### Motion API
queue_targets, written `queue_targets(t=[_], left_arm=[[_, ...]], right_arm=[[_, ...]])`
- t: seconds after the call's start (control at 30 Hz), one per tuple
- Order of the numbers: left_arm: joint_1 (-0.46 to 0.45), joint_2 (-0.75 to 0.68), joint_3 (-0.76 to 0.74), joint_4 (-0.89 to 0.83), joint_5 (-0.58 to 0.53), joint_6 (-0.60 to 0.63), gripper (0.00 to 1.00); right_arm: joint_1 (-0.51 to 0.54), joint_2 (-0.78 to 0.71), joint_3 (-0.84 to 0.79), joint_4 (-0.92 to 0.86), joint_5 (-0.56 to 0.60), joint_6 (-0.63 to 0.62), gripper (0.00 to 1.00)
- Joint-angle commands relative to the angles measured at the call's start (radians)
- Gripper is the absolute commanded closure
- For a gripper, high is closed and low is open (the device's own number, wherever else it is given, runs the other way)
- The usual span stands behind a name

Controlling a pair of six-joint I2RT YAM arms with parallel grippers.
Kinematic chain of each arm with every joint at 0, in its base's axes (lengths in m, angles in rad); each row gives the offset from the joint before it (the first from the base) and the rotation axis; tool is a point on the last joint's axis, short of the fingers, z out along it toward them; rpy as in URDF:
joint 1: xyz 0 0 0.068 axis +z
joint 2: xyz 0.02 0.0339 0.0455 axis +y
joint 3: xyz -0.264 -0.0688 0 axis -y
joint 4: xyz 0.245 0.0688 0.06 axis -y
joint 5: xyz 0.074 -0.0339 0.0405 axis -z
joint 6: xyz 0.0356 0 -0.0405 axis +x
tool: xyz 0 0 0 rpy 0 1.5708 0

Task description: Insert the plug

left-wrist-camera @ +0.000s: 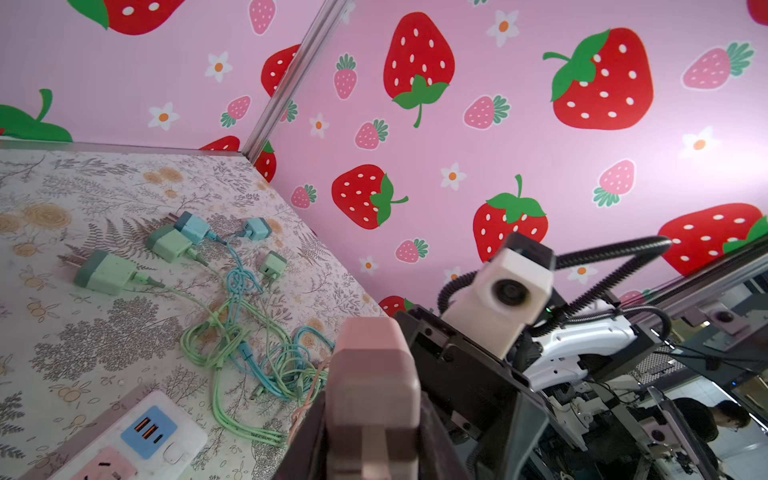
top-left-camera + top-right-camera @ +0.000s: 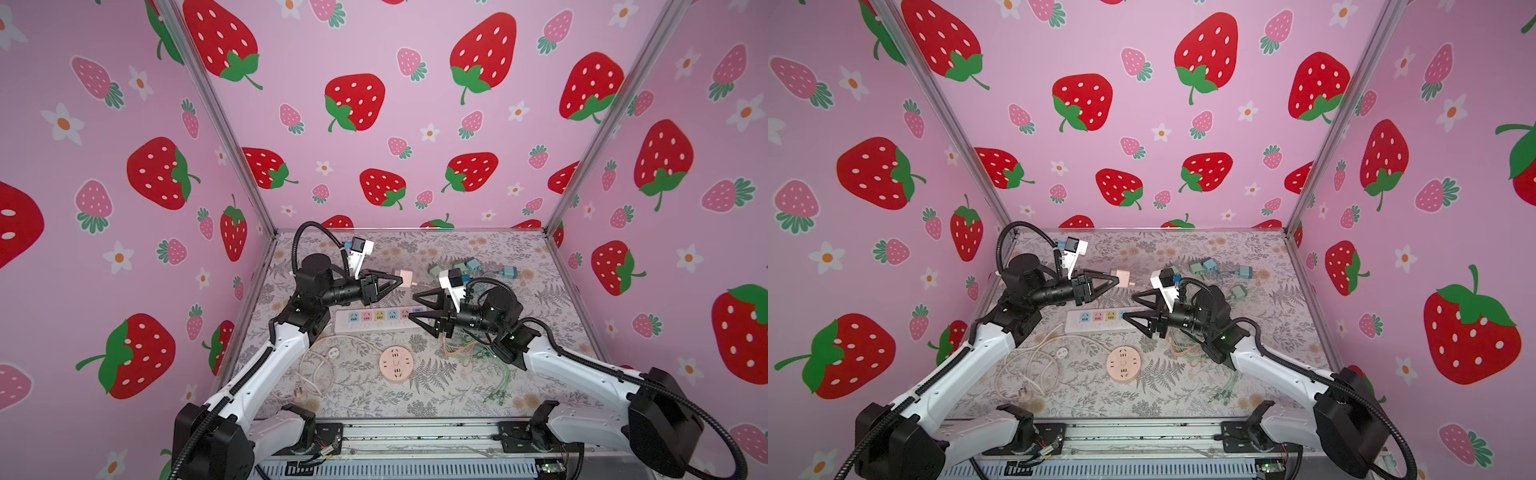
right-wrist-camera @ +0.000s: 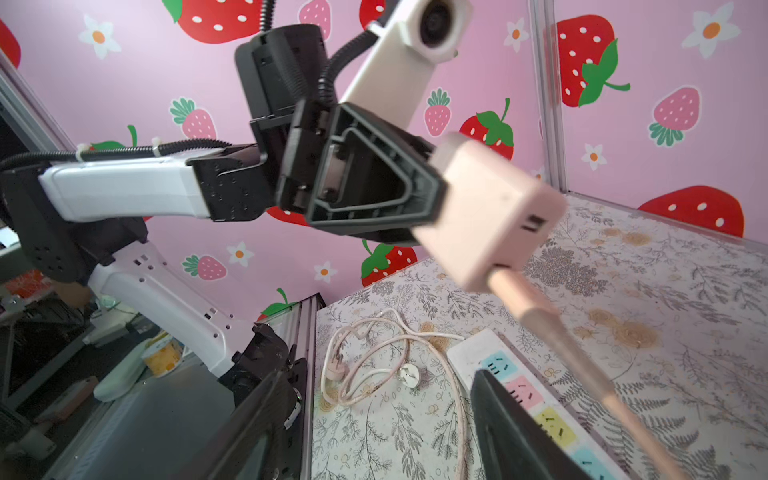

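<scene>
Reading a top view as a dial with the power strip in the middle. Over at 8 o'clock there's a loose white cord coiled on the worktop, out of the way.

The left tool is clamped on the pink plug, holding it in the air at about 1 o'clock, clear of the strip. Its cable trails down off the free end. I can't see the prongs in any view, so my guess is they point back into the tool, which would explain holding it up instead of pushing it in.

The round socket lies at 5 o'clock, nothing in it.

The right tool hovers over the strip's 3 o'clock end with its jaws apart and empty, facing the plug, which looks like a handover setup to me. The spare chargers are piled at 2 o'clock.
</scene>
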Motion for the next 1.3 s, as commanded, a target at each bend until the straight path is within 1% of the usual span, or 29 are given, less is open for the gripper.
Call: queue_targets(t=[0.0, 0.13, 0.27, 0.47, 0.57, 0.63, 0.83, 1.1, 1.2, 1.27], left_arm=[[-0.02, -0.048, -0.027, 0.063, 0.012, 0.044, 1.0], [-0.039, -0.074, -0.062, 0.066, -0.004, 0.068, 1.0], [-0.055, -0.076, -0.096, 0.103, -0.004, 0.062, 1.0], [-0.082, -0.069, -0.12, 0.146, -0.006, 0.067, 1.0], [-0.086, -0.068, -0.128, 0.153, -0.013, 0.072, 1.0], [-0.088, -0.068, -0.135, 0.158, -0.019, 0.074, 1.0], [-0.088, -0.067, -0.146, 0.183, -0.031, 0.074, 1.0], [-0.093, -0.067, -0.156, 0.211, -0.022, 0.075, 1.0], [-0.093, -0.075, -0.151, 0.186, -0.022, 0.08, 1.0], [-0.093, -0.079, -0.139, 0.146, -0.022, 0.087, 1.0]], right_arm=[[-0.028, 0.026, 0.043, 0.108, -0.038, 0.123, 0.28], [-0.053, 0.054, 0.054, 0.17, -0.078, 0.18, 0.28], [-0.059, 0.071, 0.062, 0.221, -0.103, 0.22, 0.28], [-0.058, 0.101, 0.083, 0.277, -0.142, 0.258, 0.31], [-0.058, 0.114, 0.09, 0.317, -0.168, 0.289, 0.38], [-0.058, 0.122, 0.098, 0.336, -0.182, 0.308, 0.44], [-0.058, 0.125, 0.104, 0.337, -0.207, 0.32, 0.57], [-0.059, 0.118, 0.097, 0.361, -0.243, 0.321, 0.69], [-0.058, 0.108, 0.094, 0.361, -0.246, 0.316, 0.75], [-0.058, 0.101, 0.092, 0.361, -0.246, 0.314, 0.77]])
